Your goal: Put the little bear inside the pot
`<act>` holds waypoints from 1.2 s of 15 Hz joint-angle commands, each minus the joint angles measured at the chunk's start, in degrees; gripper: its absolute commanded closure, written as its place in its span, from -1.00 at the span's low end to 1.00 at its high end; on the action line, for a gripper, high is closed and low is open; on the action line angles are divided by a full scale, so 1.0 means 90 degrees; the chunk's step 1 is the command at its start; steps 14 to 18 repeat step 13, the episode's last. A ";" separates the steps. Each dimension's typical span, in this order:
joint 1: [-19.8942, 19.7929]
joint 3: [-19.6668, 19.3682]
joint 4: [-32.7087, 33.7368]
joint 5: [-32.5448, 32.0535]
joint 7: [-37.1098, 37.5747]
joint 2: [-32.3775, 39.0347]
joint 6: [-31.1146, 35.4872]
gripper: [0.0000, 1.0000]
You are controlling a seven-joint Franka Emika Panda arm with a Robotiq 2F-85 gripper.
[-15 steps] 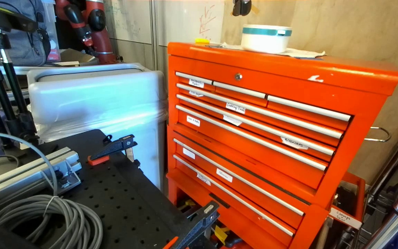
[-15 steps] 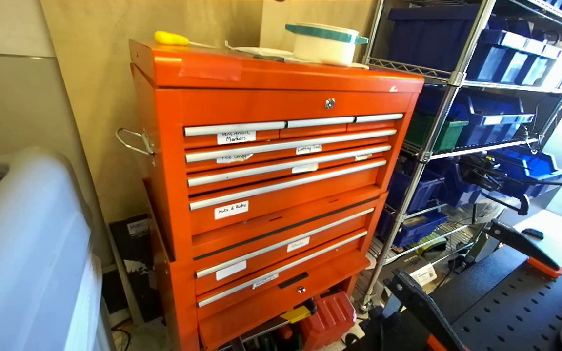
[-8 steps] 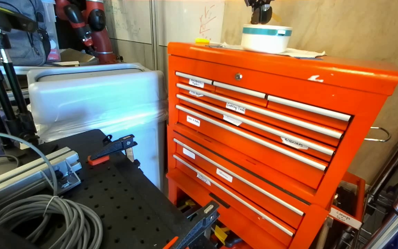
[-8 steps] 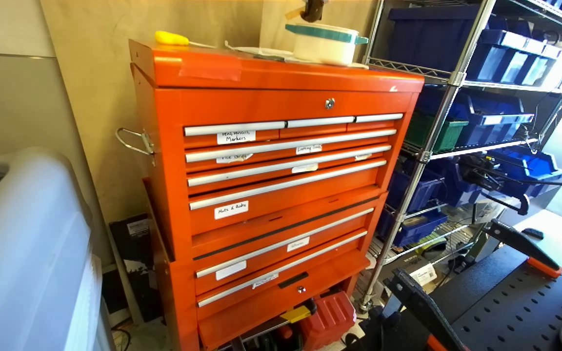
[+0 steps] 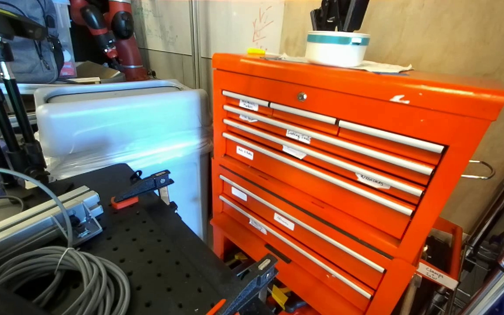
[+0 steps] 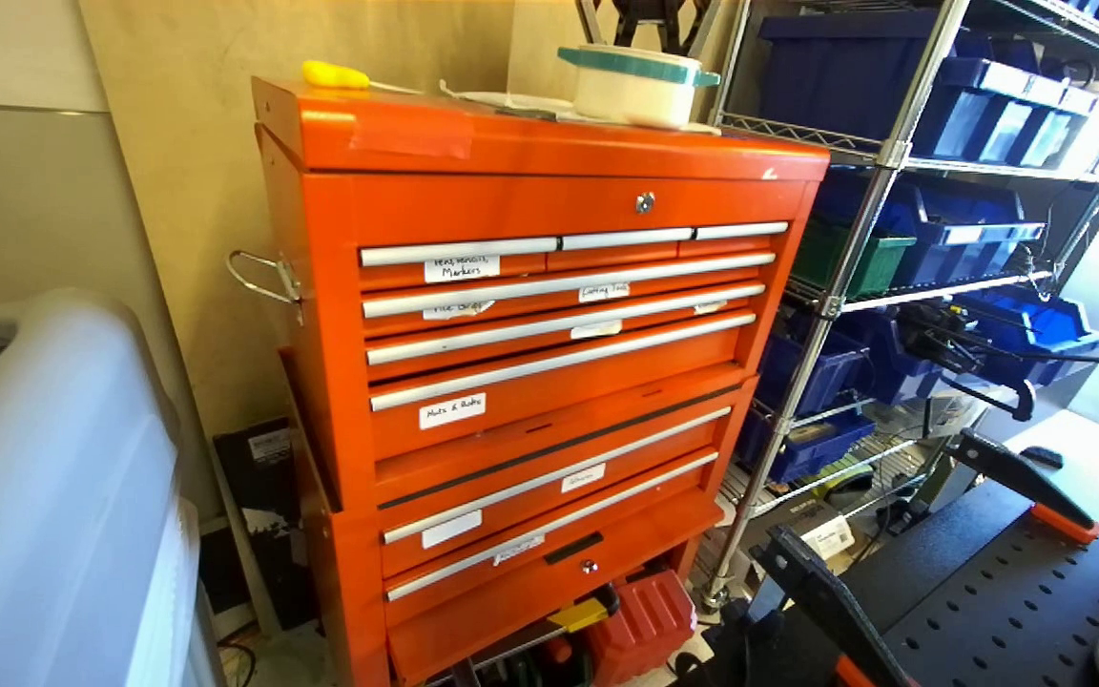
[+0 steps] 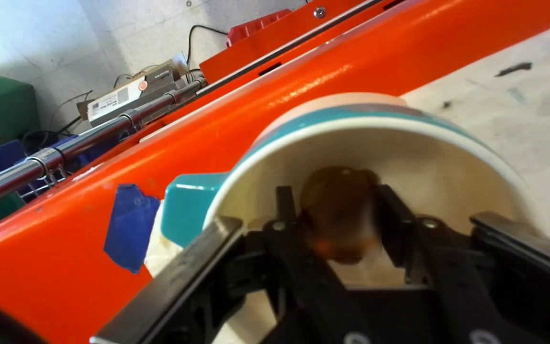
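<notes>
End effector (image 7: pixel 337 198) partly closed, grasping little bear (image 7: pixel 341 210) by both sides, within rim of pot (image 5: pixel 336 54).

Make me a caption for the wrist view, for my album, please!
Looking into the teal-banded pot, with the gripper straddling a blurry brown bear.

In your wrist view: pot (image 7: pixel 370 123), white, teal-banded; bear (image 7: pixel 342 210), brown; jaws, black; counter (image 7: pixel 198 148), orange-red; patch (image 7: pixel 129 229) at the pot's nine o'clock, blue.
</notes>
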 commanded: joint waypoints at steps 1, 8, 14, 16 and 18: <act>-0.0003 0.0065 0.0097 0.0050 -0.0096 -0.0086 -0.0262 -0.57; 0.0015 0.0241 0.0371 0.0143 -0.0281 -0.0410 -0.0612 -1.00; 0.0014 0.0336 0.0357 0.0187 -0.0433 -0.0520 -0.0469 -1.00; 0.0014 0.0336 0.0357 0.0187 -0.0433 -0.0520 -0.0469 -1.00; 0.0014 0.0336 0.0357 0.0187 -0.0433 -0.0520 -0.0469 -1.00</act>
